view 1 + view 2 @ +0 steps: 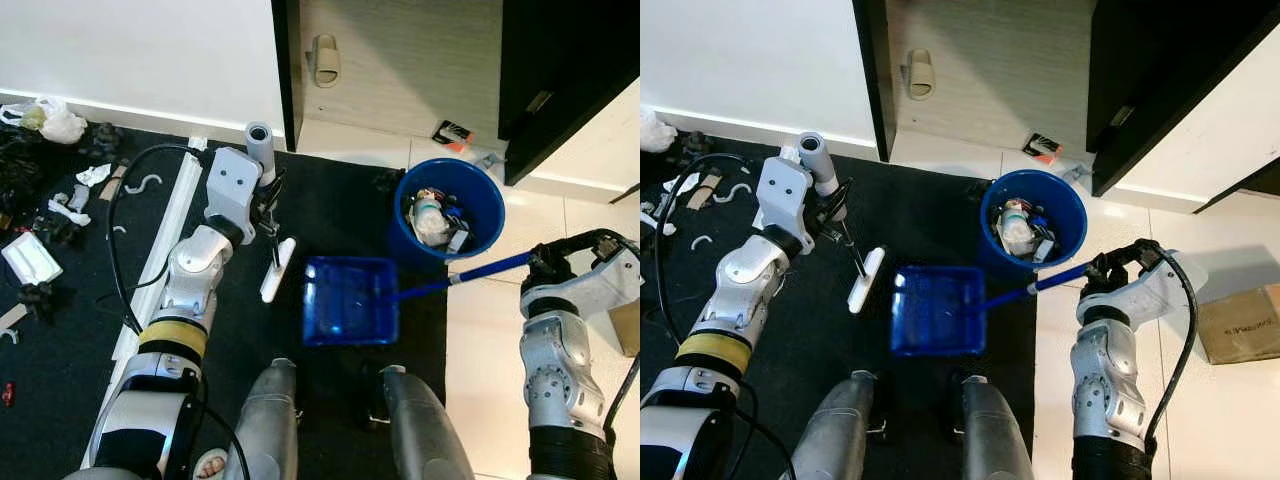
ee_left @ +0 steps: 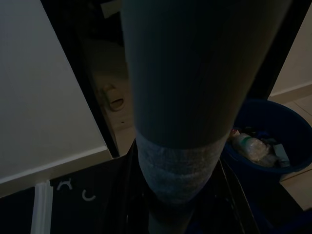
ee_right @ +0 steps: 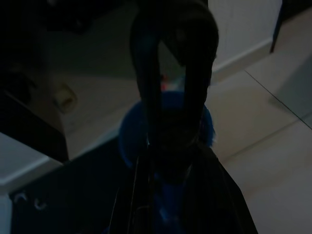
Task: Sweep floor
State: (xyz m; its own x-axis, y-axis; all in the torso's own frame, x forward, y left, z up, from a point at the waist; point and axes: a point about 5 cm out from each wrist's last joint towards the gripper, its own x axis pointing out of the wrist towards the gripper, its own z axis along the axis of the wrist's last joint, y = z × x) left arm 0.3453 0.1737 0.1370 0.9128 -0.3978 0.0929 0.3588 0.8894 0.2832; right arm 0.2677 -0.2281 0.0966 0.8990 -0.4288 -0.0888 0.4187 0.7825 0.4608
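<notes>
Left eye view has the blue dustpan (image 1: 348, 300) held over the black mat (image 1: 330, 215), its tray toward the robot's left and its long handle (image 1: 465, 276) running right and slightly away, past the near side of the blue bin (image 1: 449, 209) full of rubbish. The right gripper (image 1: 548, 262) has its fingers closed around the handle's end, over the pale tile floor (image 1: 500, 370). The left gripper (image 1: 268, 205) has its fingers closed on the grey broom pole (image 1: 261, 147); the white broom head (image 1: 277, 269) lies on the mat just left of the pan, long axis running near to far. Scraps (image 1: 60, 205) litter the mat at far left, beside a white skirting strip (image 1: 160, 250). The mat's right edge meets tile beside the pan; a slipper (image 1: 324, 58) lies beyond the doorway.
</notes>
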